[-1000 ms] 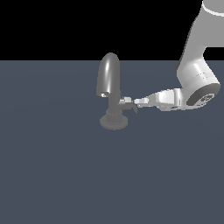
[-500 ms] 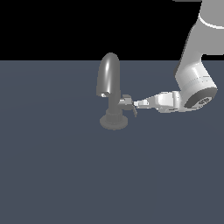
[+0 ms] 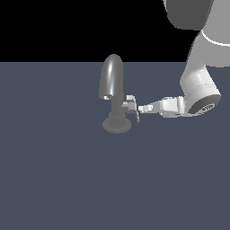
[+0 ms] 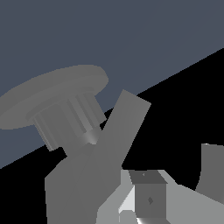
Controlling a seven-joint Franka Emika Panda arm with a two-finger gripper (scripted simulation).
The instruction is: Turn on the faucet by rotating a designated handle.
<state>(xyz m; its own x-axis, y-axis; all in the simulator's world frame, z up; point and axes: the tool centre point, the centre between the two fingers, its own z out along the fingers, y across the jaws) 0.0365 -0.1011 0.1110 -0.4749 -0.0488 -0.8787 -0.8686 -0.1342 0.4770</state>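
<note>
faucet base (image 4: pixel 52 98): round flanged disc with ribbed collar, seen tilted
handle (image 4: pixel 118 135): flat grey lever slanting across the collar
tool (image 4: pixel 148 199): one finger pad close beside the lever
desk (image 4: pixel 131 39): plain slate-blue surface

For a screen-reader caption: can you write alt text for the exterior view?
A white robot arm reaches in from the exterior view's right, its claw at the tip of the handle on a small grey faucet. The faucet stands upright on a flat dark blue-grey surface, against black.

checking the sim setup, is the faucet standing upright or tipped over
Upright. In the exterior view the faucet stands on its round base flat on the floor, spout arching up and curving down. The pincer sits beside its handle.
</note>
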